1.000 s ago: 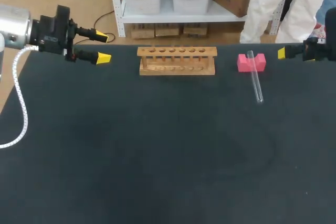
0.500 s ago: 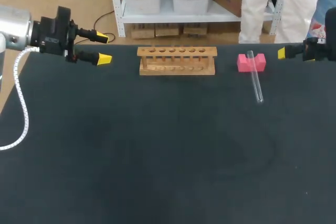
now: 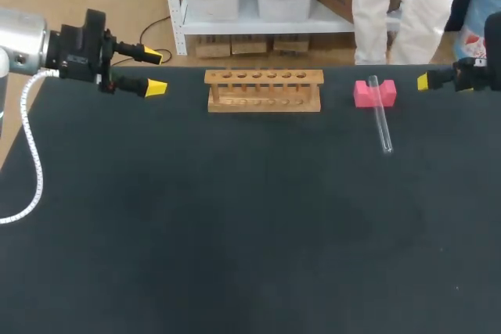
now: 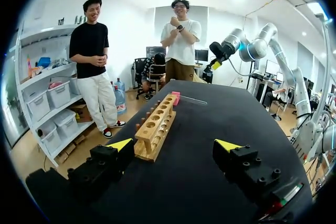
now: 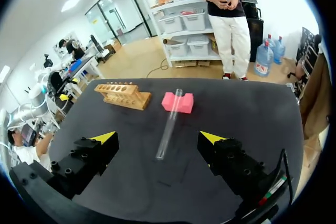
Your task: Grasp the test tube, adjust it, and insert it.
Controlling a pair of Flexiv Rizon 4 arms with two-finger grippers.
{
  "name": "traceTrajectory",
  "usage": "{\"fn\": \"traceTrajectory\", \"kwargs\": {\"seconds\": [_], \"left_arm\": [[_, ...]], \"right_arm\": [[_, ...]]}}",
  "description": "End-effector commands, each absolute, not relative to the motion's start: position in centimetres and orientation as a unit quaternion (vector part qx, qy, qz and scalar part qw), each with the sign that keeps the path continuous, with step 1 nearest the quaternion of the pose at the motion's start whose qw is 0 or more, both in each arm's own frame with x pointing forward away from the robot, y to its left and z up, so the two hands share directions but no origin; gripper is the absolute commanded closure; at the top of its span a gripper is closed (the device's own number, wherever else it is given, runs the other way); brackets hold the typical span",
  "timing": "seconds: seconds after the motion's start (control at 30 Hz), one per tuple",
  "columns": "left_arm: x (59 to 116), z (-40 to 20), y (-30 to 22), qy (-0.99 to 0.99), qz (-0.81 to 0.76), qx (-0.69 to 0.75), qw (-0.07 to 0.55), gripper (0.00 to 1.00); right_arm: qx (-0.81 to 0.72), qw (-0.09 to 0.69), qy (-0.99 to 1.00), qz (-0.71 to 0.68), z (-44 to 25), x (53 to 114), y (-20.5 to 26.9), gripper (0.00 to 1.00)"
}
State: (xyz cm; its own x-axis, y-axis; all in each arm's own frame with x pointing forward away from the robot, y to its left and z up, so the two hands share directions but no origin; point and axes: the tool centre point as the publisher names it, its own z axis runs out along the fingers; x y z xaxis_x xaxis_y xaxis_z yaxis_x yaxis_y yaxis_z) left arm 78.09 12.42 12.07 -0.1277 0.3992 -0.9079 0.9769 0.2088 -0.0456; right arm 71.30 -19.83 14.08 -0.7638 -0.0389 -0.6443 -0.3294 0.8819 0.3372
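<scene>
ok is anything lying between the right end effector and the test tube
No, the head view shows only bare table between the right end effector and the test tube, one end of which rests on the pink block.

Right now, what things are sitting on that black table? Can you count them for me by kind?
Test tube: 1
Pink block: 1
Wooden rack: 1
Total: 3
</scene>
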Motion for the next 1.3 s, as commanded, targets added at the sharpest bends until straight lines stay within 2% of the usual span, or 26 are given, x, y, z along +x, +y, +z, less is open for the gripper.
{"fn": "traceTrajectory", "kwargs": {"seconds": [0.03, 0.37, 0.63, 1.3], "left_arm": [[77.9, 12.0, 12.4, 0.661, -0.354, 0.519, 0.410, 0.00], [77.9, 12.0, 12.4, 0.661, -0.354, 0.519, 0.410, 0.00], [77.9, 12.0, 12.4, 0.661, -0.354, 0.519, 0.410, 0.00], [77.9, 12.0, 12.4, 0.661, -0.354, 0.519, 0.410, 0.00]], "right_arm": [[-0.070, 0.350, 0.925, 0.128, 13.5, 72.3, -18.7, 0.00], [-0.065, 0.393, 0.917, -0.035, 12.2, 74.6, -18.3, 0.00], [-0.026, 0.403, 0.908, -0.111, 10.1, 75.4, -17.5, 0.00], [-0.017, 0.393, 0.906, -0.157, 4.8, 76.3, -15.9, 0.00]]}}
